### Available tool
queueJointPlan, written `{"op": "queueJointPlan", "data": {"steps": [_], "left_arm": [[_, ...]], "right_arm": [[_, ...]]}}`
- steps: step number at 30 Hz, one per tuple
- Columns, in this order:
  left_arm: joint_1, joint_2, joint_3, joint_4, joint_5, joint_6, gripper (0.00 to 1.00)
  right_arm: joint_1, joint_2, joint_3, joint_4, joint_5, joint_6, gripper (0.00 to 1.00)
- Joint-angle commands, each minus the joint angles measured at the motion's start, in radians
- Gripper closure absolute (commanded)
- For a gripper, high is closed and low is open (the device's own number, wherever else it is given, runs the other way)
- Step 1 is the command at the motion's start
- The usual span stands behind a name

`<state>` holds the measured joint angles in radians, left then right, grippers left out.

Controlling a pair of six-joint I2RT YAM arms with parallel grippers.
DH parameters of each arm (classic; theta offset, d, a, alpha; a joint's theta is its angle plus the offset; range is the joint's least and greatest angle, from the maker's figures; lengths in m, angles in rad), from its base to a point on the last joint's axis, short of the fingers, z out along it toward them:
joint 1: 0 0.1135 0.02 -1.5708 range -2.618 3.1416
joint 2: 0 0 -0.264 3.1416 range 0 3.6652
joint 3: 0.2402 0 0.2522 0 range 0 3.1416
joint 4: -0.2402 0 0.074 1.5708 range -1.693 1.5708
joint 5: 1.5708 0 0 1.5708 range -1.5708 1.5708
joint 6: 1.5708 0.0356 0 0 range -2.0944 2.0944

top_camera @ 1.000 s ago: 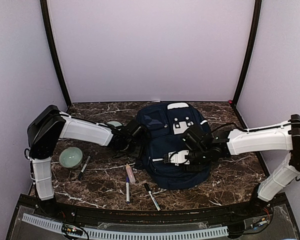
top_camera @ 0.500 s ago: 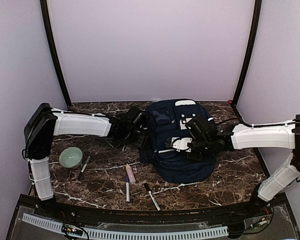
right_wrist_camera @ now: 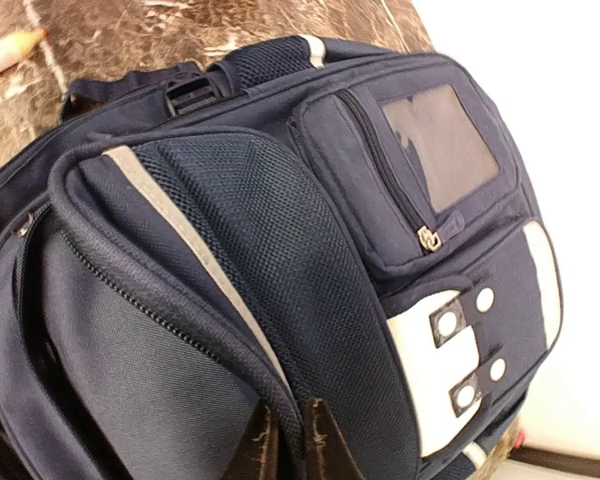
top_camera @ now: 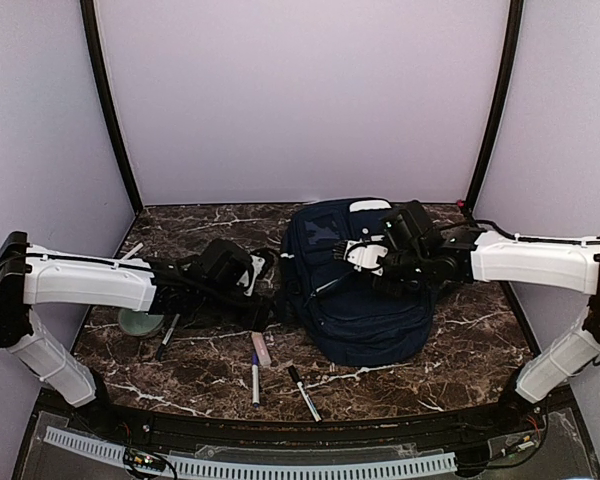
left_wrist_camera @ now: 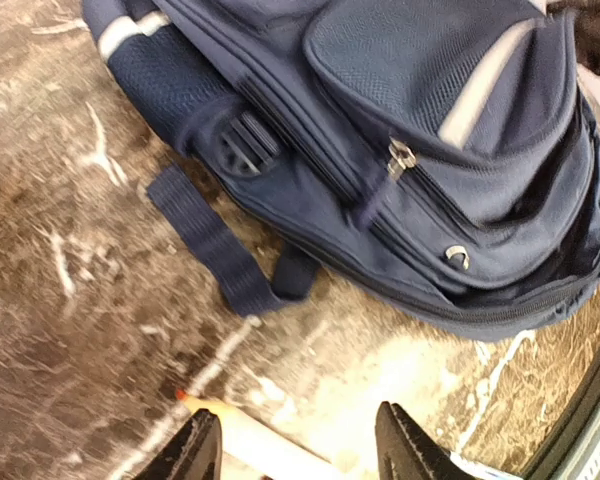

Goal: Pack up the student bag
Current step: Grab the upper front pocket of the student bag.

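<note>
Within the last second the right fingers [right_wrist_camera: 258,452] had travelled from the lower front of the student bag [top_camera: 365,300] up to its upper part and come together. In the right wrist view they were pinched on the bag's piped rim, beside an unzipped seam. The bag itself had slid toward the far edge of the table [top_camera: 180,235] and now lay right of centre, its top close against that edge.

Over the same second the left arm had pulled away from the bag's left flank and swung back toward the near-left. The left fingers [left_wrist_camera: 195,455] stood apart, holding nothing, low over the pale pink pen [top_camera: 261,348] that lay just beside the bag's near-left corner. This read as a split of labour: one side holding the mouth up, the other freed to fetch a first item, with nothing seemingly packed yet.

Room was uneven. The far-left part of the table showed only marble and a white pen, and gave the left arm its widest sweep. Toward the near edge lay the blue-capped pen [top_camera: 255,378] and the black marker [top_camera: 303,392], close together. A dark pen [top_camera: 167,336] lay beside the green bowl [top_camera: 138,322], which the left forearm partly covered. A loose strap [left_wrist_camera: 210,240] trailed from the bag onto the table between the bag and the pink pen, and looked likely to snag. Right of the bag only a narrow strip ran to the right edge.
</note>
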<state>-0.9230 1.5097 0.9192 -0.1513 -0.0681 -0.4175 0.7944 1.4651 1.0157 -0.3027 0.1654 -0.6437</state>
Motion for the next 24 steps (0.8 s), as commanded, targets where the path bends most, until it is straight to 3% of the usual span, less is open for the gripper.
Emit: {"op": "queueJointPlan", "data": {"steps": [1,6,11,17,24], "left_arm": [[-0.037,0.028,0.014,-0.081,-0.018,-0.079,0.46],[-0.058,0.081,0.035,-0.215,-0.047,-0.253,0.46],[-0.067,0.098,-0.002,-0.199,-0.029,-0.429,0.47],[-0.072,0.148,0.011,-0.195,-0.001,-0.478,0.47],[-0.07,0.212,0.068,-0.27,-0.09,-0.492,0.48]], "right_arm": [[-0.017,-0.041,0.05,0.046,-0.028,0.04,0.98],[-0.026,-0.07,0.095,0.068,-0.004,0.088,1.0],[-0.025,-0.082,0.116,0.061,-0.016,0.126,1.0],[-0.025,-0.1,0.164,0.053,-0.024,0.106,1.0],[-0.025,-0.082,0.159,0.049,-0.06,0.13,1.0]]}}
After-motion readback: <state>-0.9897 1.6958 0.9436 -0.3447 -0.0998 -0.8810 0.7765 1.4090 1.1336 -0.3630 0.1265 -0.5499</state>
